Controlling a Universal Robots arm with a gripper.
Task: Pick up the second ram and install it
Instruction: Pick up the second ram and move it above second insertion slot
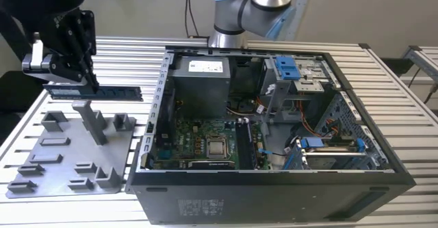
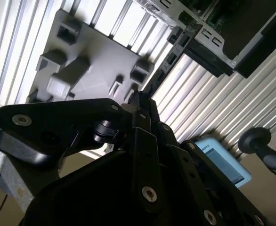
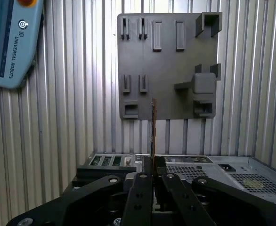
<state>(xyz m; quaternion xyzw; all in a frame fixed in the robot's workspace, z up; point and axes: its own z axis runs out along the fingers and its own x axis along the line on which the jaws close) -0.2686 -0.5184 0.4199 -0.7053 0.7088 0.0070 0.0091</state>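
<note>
While my hand (image 1: 83, 80) is clamped across the flat faces of the ram (image 1: 116, 93), the stick hangs level above the grey plate (image 1: 68, 159) on the table (image 1: 130, 59), beside the open case (image 1: 274, 197). It looks light, stiff and thin. I judge it fragile, best pinched by its faces, clear of the contact edge.

Just under second ram (image 1: 102, 92): tall post (image 1: 93, 121); computer case wall (image 1: 164, 100) near.
</note>
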